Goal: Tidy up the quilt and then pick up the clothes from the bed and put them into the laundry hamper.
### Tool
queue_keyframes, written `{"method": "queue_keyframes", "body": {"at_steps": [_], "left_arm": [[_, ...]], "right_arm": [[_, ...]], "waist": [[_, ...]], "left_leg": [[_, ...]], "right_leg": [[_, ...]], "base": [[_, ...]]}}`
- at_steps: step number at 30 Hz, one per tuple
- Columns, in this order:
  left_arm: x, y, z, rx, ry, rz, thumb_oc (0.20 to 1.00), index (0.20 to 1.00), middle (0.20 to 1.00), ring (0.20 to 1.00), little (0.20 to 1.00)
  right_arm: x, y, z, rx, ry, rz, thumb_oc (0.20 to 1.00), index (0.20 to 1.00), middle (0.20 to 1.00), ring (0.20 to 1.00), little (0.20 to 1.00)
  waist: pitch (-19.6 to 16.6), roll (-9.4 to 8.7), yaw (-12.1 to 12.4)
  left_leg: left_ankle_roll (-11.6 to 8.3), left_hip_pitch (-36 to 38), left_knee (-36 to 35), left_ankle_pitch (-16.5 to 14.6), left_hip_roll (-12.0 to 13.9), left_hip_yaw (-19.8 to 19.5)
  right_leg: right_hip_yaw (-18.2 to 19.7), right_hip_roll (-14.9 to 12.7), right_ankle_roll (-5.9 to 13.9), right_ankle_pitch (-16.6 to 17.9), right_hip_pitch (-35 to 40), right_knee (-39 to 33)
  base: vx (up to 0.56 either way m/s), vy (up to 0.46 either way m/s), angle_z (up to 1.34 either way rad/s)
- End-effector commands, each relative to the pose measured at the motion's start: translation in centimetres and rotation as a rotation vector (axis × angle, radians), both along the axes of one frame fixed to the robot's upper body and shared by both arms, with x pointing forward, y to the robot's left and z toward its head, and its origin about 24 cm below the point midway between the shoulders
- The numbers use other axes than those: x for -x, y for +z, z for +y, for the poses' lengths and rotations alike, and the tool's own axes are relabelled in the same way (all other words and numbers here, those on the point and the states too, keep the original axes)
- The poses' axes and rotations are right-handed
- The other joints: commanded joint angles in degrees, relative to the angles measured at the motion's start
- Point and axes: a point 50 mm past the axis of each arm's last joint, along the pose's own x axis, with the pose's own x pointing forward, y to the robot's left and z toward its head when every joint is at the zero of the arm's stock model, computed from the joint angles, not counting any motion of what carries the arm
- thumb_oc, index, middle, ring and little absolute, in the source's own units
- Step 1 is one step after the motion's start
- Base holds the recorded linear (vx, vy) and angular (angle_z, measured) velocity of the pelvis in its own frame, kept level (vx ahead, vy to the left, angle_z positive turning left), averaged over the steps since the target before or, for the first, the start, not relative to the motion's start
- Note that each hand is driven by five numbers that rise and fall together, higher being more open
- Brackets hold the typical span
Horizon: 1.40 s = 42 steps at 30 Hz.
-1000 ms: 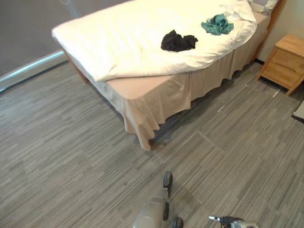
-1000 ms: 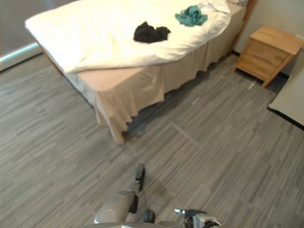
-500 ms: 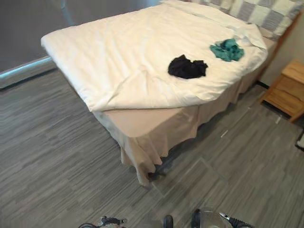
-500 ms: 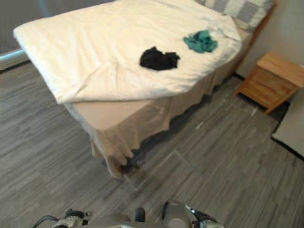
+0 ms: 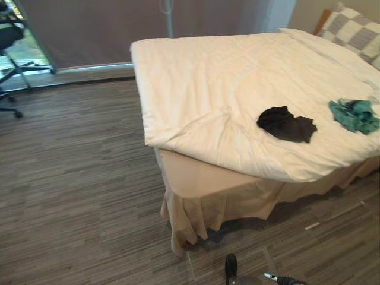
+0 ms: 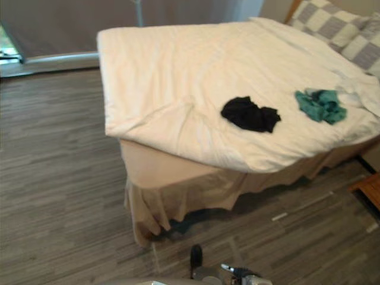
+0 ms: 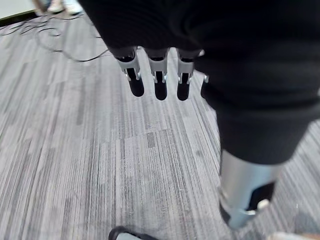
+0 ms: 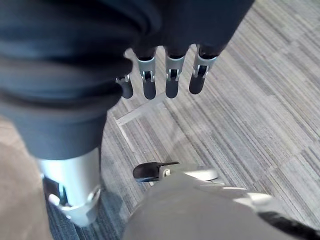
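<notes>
A white quilt (image 5: 237, 83) covers the bed. Its near corner is rumpled and pulled back, baring the beige sheet (image 5: 202, 178) and the bed skirt (image 6: 178, 202). A black garment (image 5: 286, 124) lies crumpled on the quilt near the bed's near side. A teal garment (image 6: 320, 105) lies further right, towards the checked pillows (image 6: 335, 29). My left hand (image 7: 160, 85) hangs over the floor with straight fingers and holds nothing. My right hand (image 8: 171, 82) hangs the same way, open and empty. Both are well short of the bed.
Grey-brown plank floor (image 5: 77, 196) lies between me and the bed. An office chair (image 5: 9, 41) stands at the far left by a dark curtained wall (image 5: 107, 29). A wooden nightstand (image 6: 369, 189) shows at the right edge.
The camera has swung, so the bed now sits further right and is seen from its foot corner. The clothes and quilt lie as before.
</notes>
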Motion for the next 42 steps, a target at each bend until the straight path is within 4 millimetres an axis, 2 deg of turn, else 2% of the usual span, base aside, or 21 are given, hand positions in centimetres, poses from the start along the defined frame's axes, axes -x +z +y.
{"method": "queue_keyframes", "body": {"at_steps": [1,3,4,7,8,10,11,15,16,19,21,23,24,26,27,30,32,33,37,39,42], "left_arm": [[-0.2,0.2,0.4,-0.070,0.091,-0.054,1.000,1.000,1.000,1.000,1.000],[-0.6,0.5,0.8,-0.125,0.196,-0.106,1.000,1.000,1.000,1.000,1.000],[-1.2,0.8,1.3,-0.178,0.301,-0.178,1.000,1.000,1.000,1.000,1.000],[-4.8,2.3,2.2,-0.252,0.420,-0.386,1.000,1.000,1.000,1.000,1.000],[-6.0,2.9,2.5,-0.280,0.443,-0.432,1.000,1.000,1.000,1.000,1.000],[-9.7,5.2,3.4,-0.368,0.467,-0.584,1.000,1.000,1.000,1.000,1.000],[-11.6,6.8,3.9,-0.413,0.457,-0.688,1.000,1.000,1.000,1.000,1.000],[-16.1,12.7,6.6,-0.639,0.252,-0.931,1.000,1.000,1.000,1.000,1.000],[-17.7,15.6,8.0,-0.734,0.147,-1.001,1.000,1.000,1.000,1.000,1.000],[-19.6,20.3,10.4,-0.883,-0.009,-1.090,1.000,1.000,1.000,1.000,1.000],[-20.9,23.0,11.1,-0.961,-0.082,-1.143,1.000,1.000,1.000,1.000,1.000],[-22.2,25.6,11.7,-1.066,-0.179,-1.162,1.000,1.000,1.000,1.000,1.000],[-23.3,28.0,12.3,-1.133,-0.231,-1.176,1.000,1.000,1.000,1.000,1.000],[-24.0,29.4,12.6,-1.167,-0.245,-1.174,1.000,1.000,1.000,1.000,1.000],[-25.3,32.3,13.0,-1.255,-0.244,-1.169,1.000,1.000,1.000,1.000,1.000],[-26.4,35.1,13.4,-1.315,-0.239,-1.155,1.000,1.000,1.000,1.000,1.000],[-28.0,40.1,13.2,-1.450,-0.269,-1.156,1.000,1.000,1.000,1.000,1.000],[-28.1,40.4,13.1,-1.458,-0.274,-1.159,1.000,1.000,1.000,1.000,1.000],[-29.3,45.3,11.7,-1.557,-0.267,-1.227,1.000,1.000,1.000,1.000,1.000],[-30.2,46.8,10.9,-1.524,-0.240,-1.181,1.000,1.000,1.000,1.000,1.000],[-30.6,47.2,11.0,-1.494,-0.199,-1.085,1.000,1.000,1.000,1.000,1.000]], "right_arm": [[-0.8,0.2,0.3,0.025,0.119,-0.010,1.000,1.000,1.000,1.000,1.000],[-1.3,0.4,0.1,0.041,0.179,-0.007,1.000,1.000,1.000,1.000,1.000],[-1.3,0.4,-0.1,0.055,0.208,0.007,1.000,1.000,1.000,1.000,1.000],[-0.9,0.5,-0.5,0.061,0.230,0.031,1.000,1.000,1.000,1.000,1.000],[-0.7,0.5,-0.8,0.071,0.232,0.037,1.000,1.000,1.000,1.000,1.000],[-0.4,0.6,-2.3,0.114,0.217,0.041,1.000,1.000,1.000,1.000,1.000],[-0.4,0.8,-3.0,0.131,0.207,0.039,1.000,1.000,1.000,1.000,1.000],[0.2,0.8,-3.6,0.145,0.218,0.050,1.000,1.000,1.000,1.000,1.000],[0.9,0.7,-3.6,0.137,0.251,0.062,1.000,1.000,1.000,1.000,1.000],[2.4,0.5,-3.8,0.151,0.337,0.086,1.000,1.000,1.000,1.000,1.000],[2.9,0.7,-4.5,0.162,0.374,0.107,1.000,1.000,1.000,1.000,1.000],[2.8,1.2,-5.9,0.170,0.343,0.101,1.000,1.000,1.000,1.000,1.000],[2.1,1.8,-7.1,0.195,0.312,0.078,1.000,1.000,1.000,1.000,1.000],[1.5,2.3,-7.9,0.216,0.314,0.061,1.000,1.000,1.000,1.000,1.000],[0.2,3.3,-9.5,0.259,0.351,0.017,1.000,1.000,1.000,1.000,1.000],[-1.3,4.2,-10.4,0.275,0.380,-0.032,1.000,1.000,1.000,1.000,1.000],[-3.4,5.1,-10.4,0.268,0.397,-0.129,1.000,1.000,1.000,1.000,1.000],[-3.5,5.1,-10.3,0.267,0.396,-0.132,1.000,1.000,1.000,1.000,1.000],[-5.4,5.8,-9.6,0.253,0.431,-0.205,1.000,1.000,1.000,1.000,1.000],[-6.8,6.5,-9.3,0.269,0.463,-0.250,1.000,1.000,1.000,1.000,1.000],[-7.8,6.9,-8.9,0.255,0.442,-0.300,1.000,1.000,1.000,1.000,1.000]], "waist": [[0.6,1.37,0.5],[0.4,1.56,0.4],[0.4,1.57,0.6],[0.9,1.74,1.0],[1.0,2.15,1.0],[1.1,4.50,0.3],[1.5,6.11,-0.1],[0.2,7.63,-2.3],[0.2,8.26,-3.5],[0.4,9.59,-5.6],[0.9,11.01,-7.4],[2.0,12.49,-9.2],[3.4,13.75,-10.9],[4.3,14.46,-12.0],[6.5,15.60,-14.6],[8.8,15.99,-17.0],[11.8,15.23,-19.3],[11.8,15.13,-19.3],[14.0,13.61,-21.1],[15.2,12.63,-22.0],[16.2,11.73,-22.6]], "left_leg": [[-0.60,-2.2,-4.5,4.2,6.5,-1.0],[-1.34,-2.4,-3.7,4.1,7.7,-1.5],[-1.72,-4.5,-0.5,5.5,7.7,-2.7],[-1.30,-10.4,7.0,10.0,6.1,-3.2],[-1.20,-11.5,6.6,10.7,5.6,-2.5],[-1.63,-13.4,0.7,11.5,4.4,2.1],[-2.46,-15.1,-0.8,14.8,5.3,4.0],[-2.31,-12.3,-5.4,13.1,5.5,3.3],[-2.63,-11.8,-6.6,13.4,6.3,4.3],[-2.99,-11.4,-7.5,13.3,6.7,4.8],[-3.28,-11.8,-7.1,13.3,7.0,5.7],[-3.52,-12.8,-6.2,13.3,7.3,6.8],[-3.66,-13.6,-5.7,13.5,7.5,7.6],[-3.80,-14.3,-5.7,13.8,7.7,8.2],[-3.97,-15.9,-5.8,14.3,8.1,9.7],[-4.14,-18.1,-5.6,14.8,8.6,11.1],[-4.13,-22.9,-5.2,15.8,8.8,12.3],[-4.11,-23.2,-5.2,15.8,8.8,12.4],[-4.03,-28.1,-4.6,16.2,8.9,13.7],[-4.12,-30.6,-4.0,16.4,8.9,14.6],[-4.17,-32.6,-3.8,16.8,9.3,15.3]], "right_leg": [[0.2,-4.8,9.27,-5.5,-1.6,7.9],[0.6,-4.0,8.17,-6.5,-1.4,8.1],[1.8,-2.9,7.14,-7.1,-0.7,7.9],[1.3,-1.7,5.47,-7.9,1.8,6.7],[0.9,-1.6,5.26,-8.2,2.2,6.7],[-0.9,-1.3,5.03,-9.1,2.6,6.6],[-2.0,-1.0,4.58,-10.1,3.1,7.1],[-0.2,-0.6,4.54,-11.4,2.0,7.6],[0.3,-0.4,4.39,-11.7,1.6,7.9],[1.5,-0.4,4.60,-12.2,0.5,8.5],[2.5,-0.4,4.61,-12.7,-1.3,9.7],[3.5,-0.2,4.49,-13.2,-3.6,11.5],[4.7,0.0,4.32,-13.6,-5.9,13.2],[5.4,0.3,4.20,-13.8,-7.4,14.2],[7.1,0.9,4.06,-14.3,-11.2,16.1],[8.6,1.9,3.75,-14.5,-16.4,19.1],[10.3,3.5,3.22,-14.3,-23.4,22.6],[10.4,3.6,3.22,-14.3,-23.8,22.8],[11.1,4.8,3.01,-13.5,-29.7,24.5],[10.7,5.2,2.97,-13.4,-32.1,25.2],[10.5,5.6,2.80,-13.2,-33.7,25.3]], "base": [[0.25,-0.311,0.22],[0.19,-0.253,-0.10],[0.19,-0.244,-0.02],[0.15,-0.147,0.18],[0.16,-0.017,0.12],[0.12,0.118,0.16],[0.11,0.146,0.13],[0.16,0.054,0.05],[0.14,0.007,-0.25],[0.14,0.023,-0.16],[0.11,0.090,-0.25],[0.09,0.115,-0.49],[0.06,0.129,-0.40],[0.03,0.126,-0.45],[0.00,0.130,-0.47],[-0.04,0.090,-0.44],[-0.04,-0.017,-0.58],[-0.02,-0.042,-0.37],[0.00,-0.048,-0.33],[0.00,-0.046,-0.41],[-0.02,-0.055,-0.08]]}}
